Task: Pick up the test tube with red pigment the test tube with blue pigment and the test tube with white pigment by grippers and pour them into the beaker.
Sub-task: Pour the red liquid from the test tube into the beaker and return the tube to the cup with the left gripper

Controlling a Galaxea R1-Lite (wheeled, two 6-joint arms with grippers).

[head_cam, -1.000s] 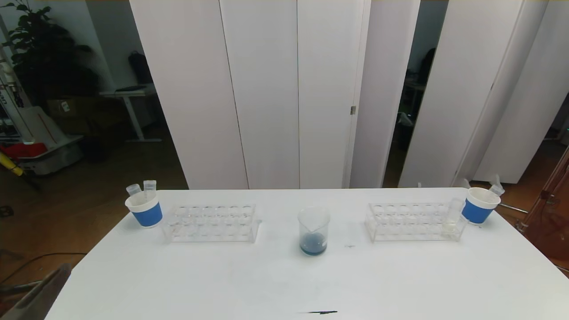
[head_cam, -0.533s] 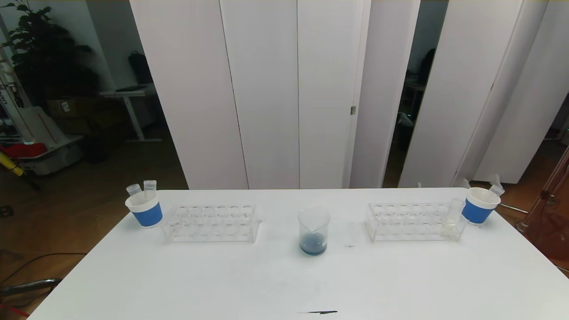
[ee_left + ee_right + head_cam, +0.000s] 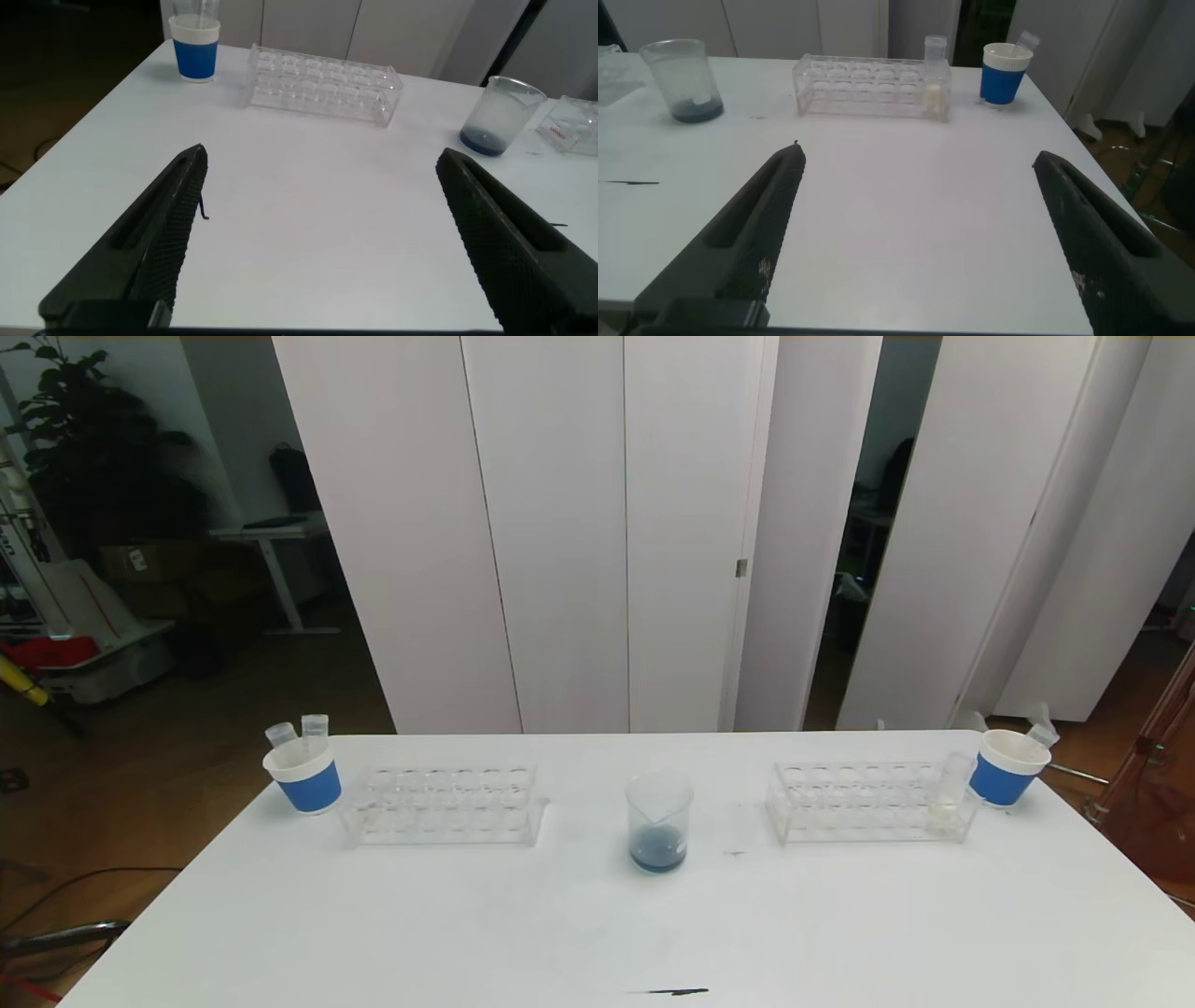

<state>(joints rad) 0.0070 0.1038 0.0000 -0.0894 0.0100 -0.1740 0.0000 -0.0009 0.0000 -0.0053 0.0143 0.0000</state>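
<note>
Both grippers (image 3: 322,233) (image 3: 920,233) open, empty; beaker (image 3: 659,821) holds seemingly blue liquid

Dark grey, long tapered jaws; finely ribbed texture on inner faces.

Beaker (image 3: 659,821) mid-table btwn two racks (image 3: 442,805) (image 3: 870,802); cup (image 3: 303,775) (image 3: 1005,767) beside each rack's outer end.

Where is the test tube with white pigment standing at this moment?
In the head view, the test tube with white pigment stands in the right rack, at its right end, beside the right paper cup.
</note>
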